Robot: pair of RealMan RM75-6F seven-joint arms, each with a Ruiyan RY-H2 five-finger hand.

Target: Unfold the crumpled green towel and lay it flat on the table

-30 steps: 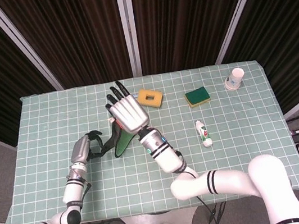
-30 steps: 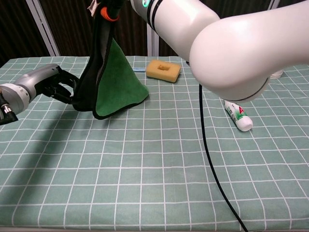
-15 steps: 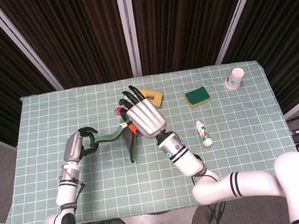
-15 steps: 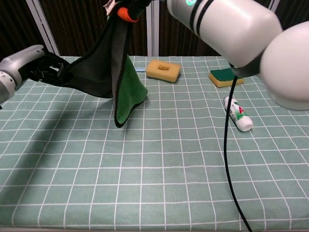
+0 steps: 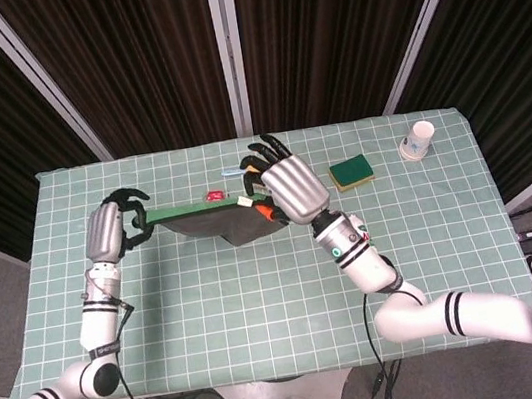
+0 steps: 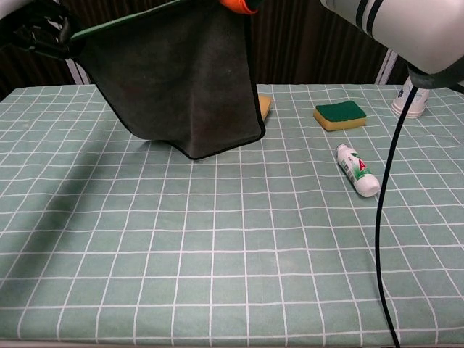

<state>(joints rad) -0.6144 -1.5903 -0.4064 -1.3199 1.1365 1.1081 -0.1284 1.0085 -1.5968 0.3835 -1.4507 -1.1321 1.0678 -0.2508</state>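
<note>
Towel (image 6: 181, 87): held stretched between both hands above the table (image 5: 211, 299); upper edge taut and roughly level, green along that edge, dark face turned to the chest camera; lower edge hung clear of the cloth, off the surface.

Left hand (image 5: 109, 229): fingers curled closed on the towel's left corner, raised over the table's left part.

Right hand (image 5: 289, 186): the towel's right corner is gripped beneath it, other fingers spread forward.

Yellow sponge (image 6: 264, 106): partly hidden behind the towel in the chest view.

Green sponge (image 5: 351, 172): on the table, right of the right hand.

Tube (image 6: 357, 170): lying flat, near the green sponge.

Cup (image 5: 418, 140): at the far right corner.
</note>
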